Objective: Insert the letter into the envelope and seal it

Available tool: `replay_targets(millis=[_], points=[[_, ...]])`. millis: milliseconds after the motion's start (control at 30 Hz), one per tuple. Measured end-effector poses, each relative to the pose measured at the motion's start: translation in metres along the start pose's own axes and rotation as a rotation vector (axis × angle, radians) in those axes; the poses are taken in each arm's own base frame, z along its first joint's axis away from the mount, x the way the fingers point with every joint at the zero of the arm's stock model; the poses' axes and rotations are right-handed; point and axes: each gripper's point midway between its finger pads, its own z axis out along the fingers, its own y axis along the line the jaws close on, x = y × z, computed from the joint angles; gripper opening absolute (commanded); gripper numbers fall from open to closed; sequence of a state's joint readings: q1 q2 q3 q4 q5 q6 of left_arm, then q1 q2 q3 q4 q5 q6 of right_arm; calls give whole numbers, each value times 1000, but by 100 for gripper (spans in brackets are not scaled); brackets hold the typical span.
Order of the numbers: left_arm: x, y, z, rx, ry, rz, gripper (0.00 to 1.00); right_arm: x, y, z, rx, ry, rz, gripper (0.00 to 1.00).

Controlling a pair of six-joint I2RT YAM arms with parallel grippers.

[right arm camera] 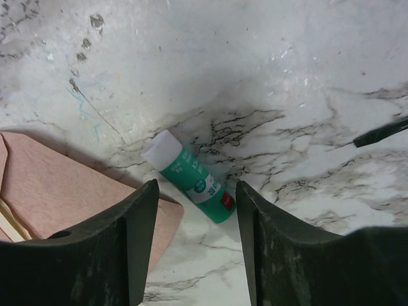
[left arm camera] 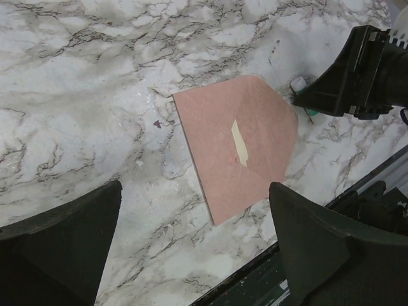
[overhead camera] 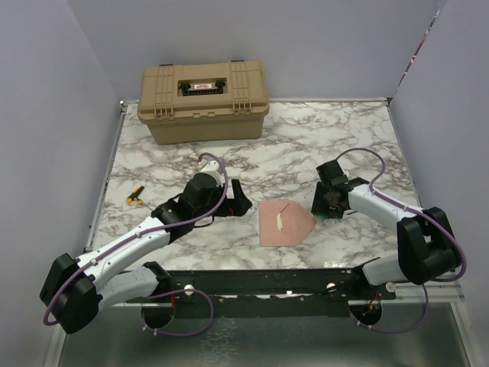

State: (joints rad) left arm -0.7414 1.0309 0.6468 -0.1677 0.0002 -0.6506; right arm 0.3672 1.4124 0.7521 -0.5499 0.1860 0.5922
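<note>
Envelope (left arm camera: pixel 210 127), pinkish-brown, flat on the marble bench (overhead camera: pixel 344 138), pointed end turned toward the right gripper (right arm camera: pixel 196 191); pale strip (left arm camera: pixel 239 141) across its middle. Flap open. Letter not visible as a separate sheet; possibly inside the envelope, not verifiable. Left gripper (overhead camera: pixel 243 200) near the envelope's square end, jaws spread wide, holding nothing. Right gripper just off the pointed end, jaws apart and straddling a green glue stick (right arm camera: pixel 191 178) with white cap, lying on the bench close to the envelope's corner; no contact evident. Handling, as judged: envelope thin, light, limp, likely to skate on polished marble and hard to pinch from above; best pinned by one gripper and taken at a free edge or the flap tip. Glue stick rigid but apt to roll; best taken across mid-barrel.
</note>
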Motion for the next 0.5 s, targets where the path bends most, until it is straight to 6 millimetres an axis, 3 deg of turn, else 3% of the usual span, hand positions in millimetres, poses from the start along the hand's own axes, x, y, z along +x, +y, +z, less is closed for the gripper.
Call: replay_targets(millis=[300,500], points=[[1,-7,-1,35,10,-10,99,13,-3,1,4,48,4,57],[1,-12,-1,63,13,-19,99,22,-10,-3,34,90,-4,37]])
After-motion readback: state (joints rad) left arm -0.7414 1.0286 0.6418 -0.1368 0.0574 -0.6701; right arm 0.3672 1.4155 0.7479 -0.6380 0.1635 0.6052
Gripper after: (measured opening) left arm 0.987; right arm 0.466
